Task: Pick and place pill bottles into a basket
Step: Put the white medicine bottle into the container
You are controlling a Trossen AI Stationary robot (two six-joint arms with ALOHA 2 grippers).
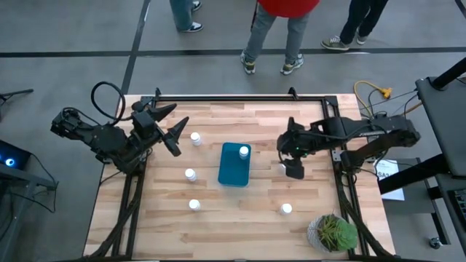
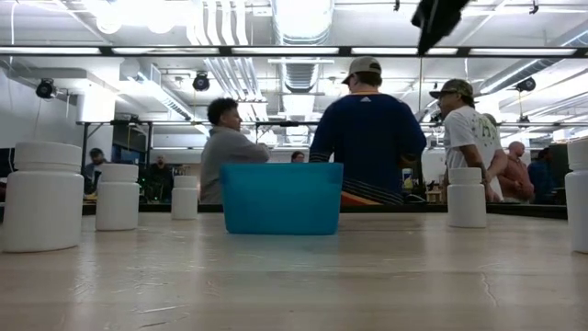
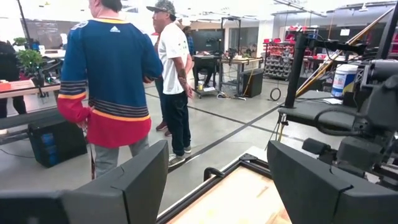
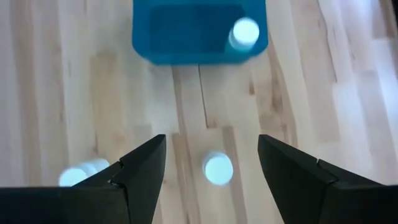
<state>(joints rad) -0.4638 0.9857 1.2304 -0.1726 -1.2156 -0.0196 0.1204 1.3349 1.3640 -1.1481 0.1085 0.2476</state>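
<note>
Teal basket (image 1: 234, 166) sits mid-table with one pill bottle (image 1: 244, 152) inside. Right gripper (image 4: 211, 163), fingers apart, hangs over another bottle (image 4: 218, 168); an off-centre descent could topple it. Left gripper (image 1: 166, 125) waits apart near the table's far left. From above, the right gripper hides its target.

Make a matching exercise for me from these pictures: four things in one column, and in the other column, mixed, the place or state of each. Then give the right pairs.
Things
1. basket
2. potted plant
3. left gripper
4. right gripper

Places or states
A. open, above a bottle on the table
B. at the table's middle, one bottle inside
C. open, raised, facing the room
D. at a table corner

Pairs: 1-B, 2-D, 3-C, 4-A
</note>
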